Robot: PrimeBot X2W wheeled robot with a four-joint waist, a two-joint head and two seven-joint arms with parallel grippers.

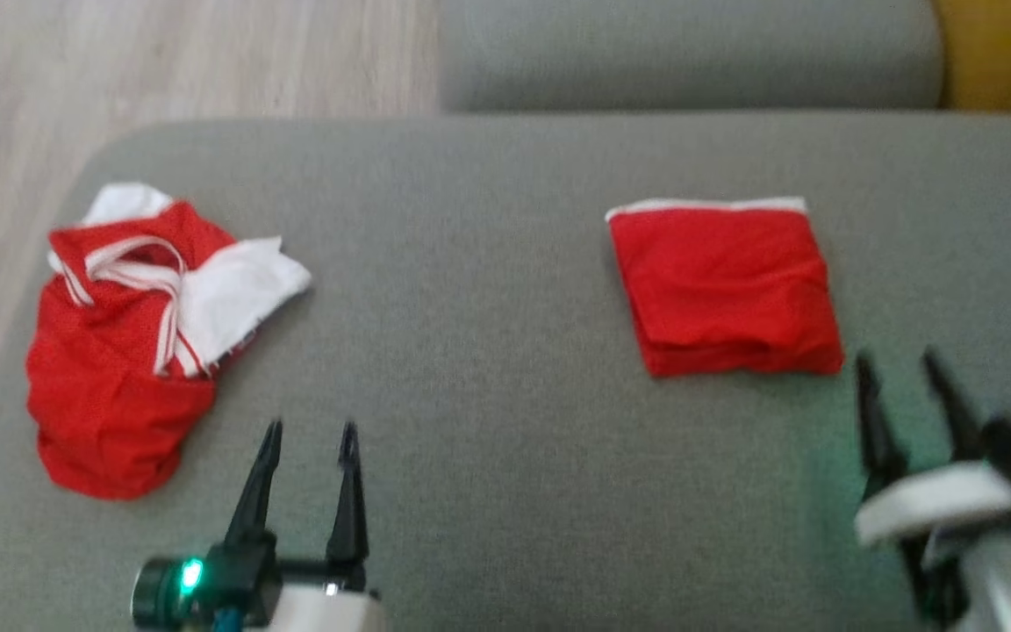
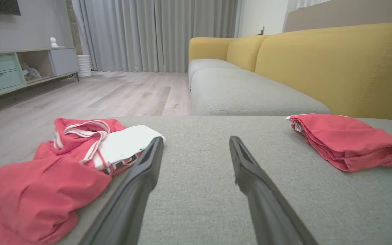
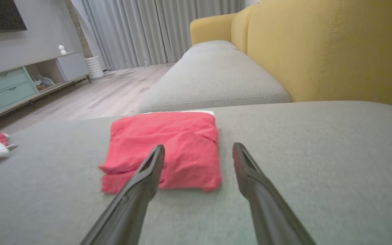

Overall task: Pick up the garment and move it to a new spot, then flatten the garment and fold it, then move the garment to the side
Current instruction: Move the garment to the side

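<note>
A crumpled red and white garment (image 1: 132, 338) lies in a heap at the left end of the grey cushion (image 1: 488, 351); the left wrist view shows the same garment (image 2: 63, 163) to the left of my fingers. A red garment folded into a square (image 1: 725, 285) rests at the right, flat on the cushion (image 3: 168, 149). My left gripper (image 1: 310, 439) is open and empty, just right of the crumpled heap. Near the folded square's front right corner stands my right gripper (image 1: 900, 369), open, holding nothing.
The cushion's left edge drops to a pale wood floor (image 1: 163, 61). A second grey seat cushion (image 1: 690, 53) lies beyond, with a yellow sofa back (image 2: 335, 68) at the right. A low cabinet (image 2: 15, 68) and curtains (image 2: 155, 34) stand across the room.
</note>
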